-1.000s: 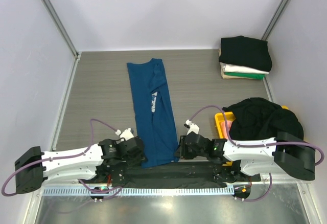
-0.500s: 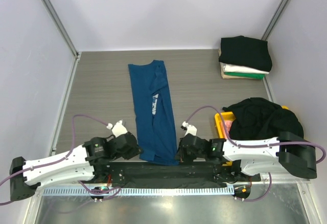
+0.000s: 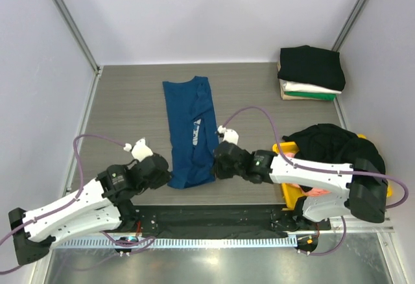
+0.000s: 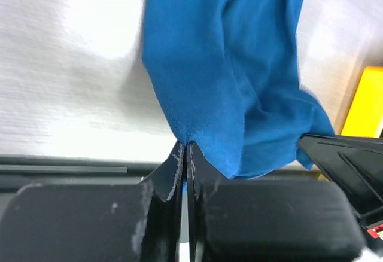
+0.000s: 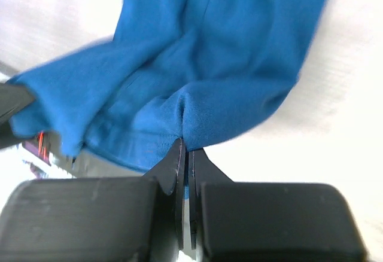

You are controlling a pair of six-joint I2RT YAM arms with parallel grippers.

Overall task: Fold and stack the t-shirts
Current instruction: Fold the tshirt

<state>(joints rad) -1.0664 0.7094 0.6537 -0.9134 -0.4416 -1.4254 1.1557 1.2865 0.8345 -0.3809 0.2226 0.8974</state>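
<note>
Both claws are pinched tight shut on the bottom hem of the blue t-shirt (image 3: 190,125). The left claw (image 3: 166,176) holds the lower left corner and the right claw (image 3: 216,163) holds the lower right corner. The shirt lies in the middle of the worktop (image 3: 123,102), already folded into a long thin strip. In the upper right sits a neat folded stack (image 3: 311,70), so some shirts look done. A black t-shirt (image 3: 334,146) is heaped on the yellow bin (image 3: 280,149) at the right, not folded yet. I think the job is only partway. A second ago the hem lay near the bottom edge of the picture. Now both arms have carried it upward, and the strip looks shorter.
</note>
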